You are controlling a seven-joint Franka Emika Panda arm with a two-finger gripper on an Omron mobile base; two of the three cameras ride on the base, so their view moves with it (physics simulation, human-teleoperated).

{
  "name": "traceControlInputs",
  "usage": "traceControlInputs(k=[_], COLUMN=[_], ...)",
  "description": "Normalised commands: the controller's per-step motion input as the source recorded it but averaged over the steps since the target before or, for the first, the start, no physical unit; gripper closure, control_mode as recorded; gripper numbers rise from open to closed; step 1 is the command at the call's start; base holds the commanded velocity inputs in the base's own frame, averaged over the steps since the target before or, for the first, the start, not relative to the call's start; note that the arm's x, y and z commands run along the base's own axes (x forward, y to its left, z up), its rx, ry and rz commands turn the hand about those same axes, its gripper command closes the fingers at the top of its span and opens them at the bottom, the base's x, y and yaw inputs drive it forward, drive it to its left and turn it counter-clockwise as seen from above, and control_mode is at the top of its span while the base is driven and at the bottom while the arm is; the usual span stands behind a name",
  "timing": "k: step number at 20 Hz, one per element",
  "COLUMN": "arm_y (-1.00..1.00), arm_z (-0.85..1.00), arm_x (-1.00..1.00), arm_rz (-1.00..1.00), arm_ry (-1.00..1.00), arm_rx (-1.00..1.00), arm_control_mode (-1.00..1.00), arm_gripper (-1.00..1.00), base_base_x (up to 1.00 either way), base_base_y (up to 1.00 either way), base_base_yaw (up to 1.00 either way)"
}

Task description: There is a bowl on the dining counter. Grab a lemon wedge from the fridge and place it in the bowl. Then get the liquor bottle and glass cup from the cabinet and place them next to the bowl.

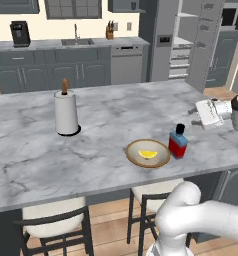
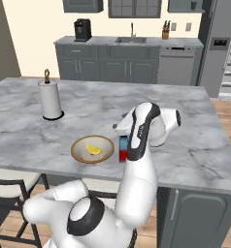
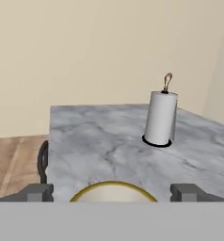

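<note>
The tan bowl (image 1: 148, 153) sits near the front edge of the dining counter (image 1: 106, 115) with the yellow lemon wedge (image 1: 149, 154) lying in it. The liquor bottle (image 1: 178, 142), blue over red with a black cap, stands upright just right of the bowl, close to its rim. My gripper (image 1: 196, 114) hovers above the counter to the right of the bottle, apart from it, open and holding nothing. In the hand view the gripper (image 3: 114, 193) has its fingertips (image 3: 38, 192) spread wide, with the bowl's rim (image 3: 92, 189) just beyond them. In the right base view my arm covers most of the bottle (image 2: 122, 147).
A white paper-towel roll (image 1: 66, 112) stands on the counter's left part. The fridge (image 1: 163, 40) at the back right has a door swung open. The dark wall cabinet (image 1: 126, 5) hangs at the top with a small dark shape inside. Chairs (image 1: 56, 222) stand under the near edge.
</note>
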Motion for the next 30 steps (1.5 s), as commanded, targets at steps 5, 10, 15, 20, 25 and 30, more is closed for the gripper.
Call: traceControlInputs(k=[5, 10, 15, 20, 25, 30], arm_y=[0.64, 0.54, 0.42, 0.5, 0.51, 0.14], arm_z=[0.29, 0.12, 0.01, 0.0, -0.01, -0.09], arm_x=[-0.56, -0.57, -0.6, -0.74, -0.6, -0.15], arm_rz=[-0.39, -0.36, -0.32, -0.29, -0.11, 0.03], arm_ry=[0.0, 0.02, 0.09, 0.02, 0.0, 0.0], arm_rx=[-0.17, -0.18, -0.2, -0.2, -0.21, -0.1], arm_control_mode=[-1.0, -1.0, -1.0, -1.0, -1.0, -1.0], arm_gripper=[-1.0, -1.0, -1.0, -1.0, -1.0, -1.0], base_base_x=[0.0, 0.0, 0.0, 0.0, 0.0, 0.0], base_base_y=[0.0, 0.0, 0.0, 0.0, 0.0, 0.0], base_base_yaw=[0.0, 0.0, 0.0, 0.0, 0.0, 0.0])
